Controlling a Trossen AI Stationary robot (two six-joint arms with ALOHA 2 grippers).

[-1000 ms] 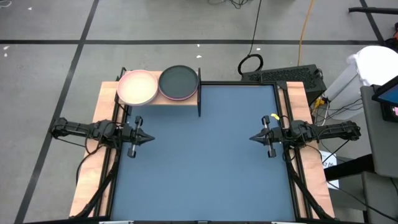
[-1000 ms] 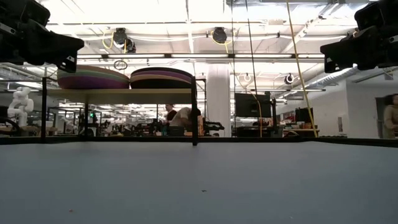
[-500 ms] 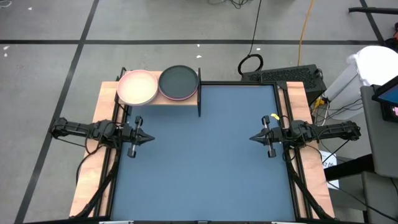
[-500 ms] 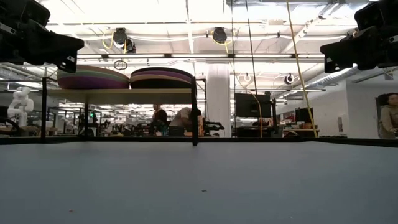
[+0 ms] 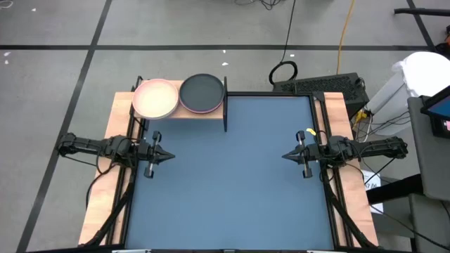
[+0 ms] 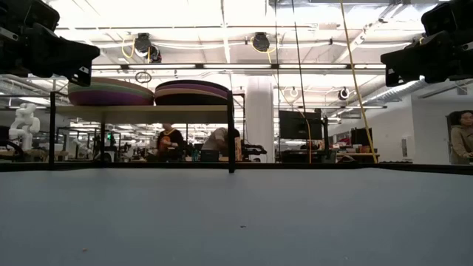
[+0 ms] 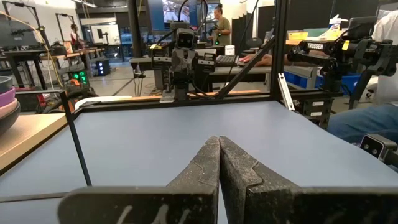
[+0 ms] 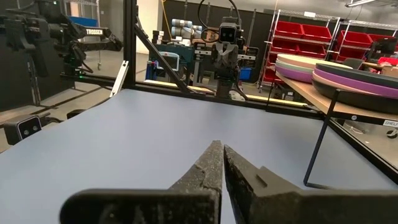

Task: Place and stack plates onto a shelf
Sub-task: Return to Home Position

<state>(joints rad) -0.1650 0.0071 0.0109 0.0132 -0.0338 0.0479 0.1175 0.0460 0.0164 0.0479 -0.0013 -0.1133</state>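
Sitting on shelf (image 5: 180, 115), plates (image 5: 202, 92), well apart from both arms' closed fingers (image 5: 166, 157)

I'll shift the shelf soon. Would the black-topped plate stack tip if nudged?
Probably not: the stack is low, wide, nested. Its plates look rigid, with even rims. A hard push might slide it; the shelf looks flat.

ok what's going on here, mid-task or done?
Nothing is being handled. The left gripper and right gripper hang shut and empty at opposite sides of the table, tips pointing inward. Two stacks stand side by side on the shelf at the far left corner, one topped by a pink plate, the other by a black plate. Stacking looks finished.
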